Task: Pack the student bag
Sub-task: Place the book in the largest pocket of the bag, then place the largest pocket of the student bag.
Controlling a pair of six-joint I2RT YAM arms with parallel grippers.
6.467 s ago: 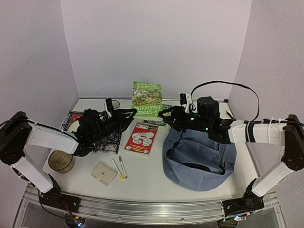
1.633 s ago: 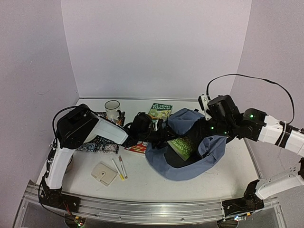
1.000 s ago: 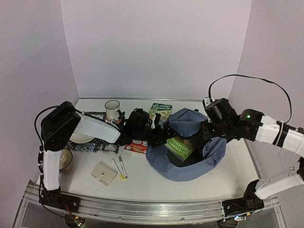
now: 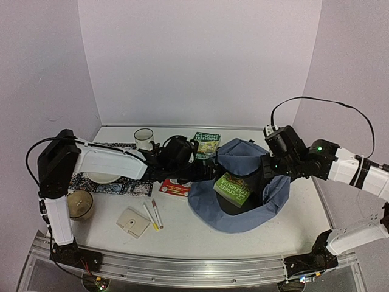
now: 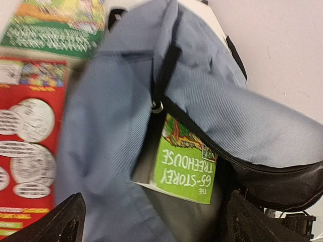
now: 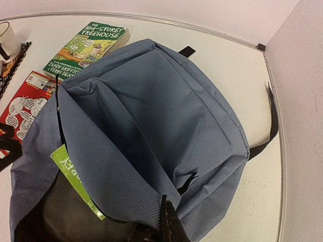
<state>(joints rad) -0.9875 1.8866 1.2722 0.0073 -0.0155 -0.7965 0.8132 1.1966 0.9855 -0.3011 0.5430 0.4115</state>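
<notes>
One green book [image 4: 231,187] sits inside the student bag [image 4: 209,210], right fingers [image 6: 169,222] clamped on its rim, left fingers [image 5: 63,227] apart; red book [image 4: 176,186], pens [image 4: 153,214] and wallet [image 4: 133,221] to its left are not yet packed.

Blue-grey student bag [image 4: 240,216], slumped right of centre, mouth gaping; zipper [image 5: 157,107] seemingly undone

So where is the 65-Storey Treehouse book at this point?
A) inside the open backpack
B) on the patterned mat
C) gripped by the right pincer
A: the book stands in the open mouth of the backpack, partly under the lifted flap, with nothing gripping it.
</notes>
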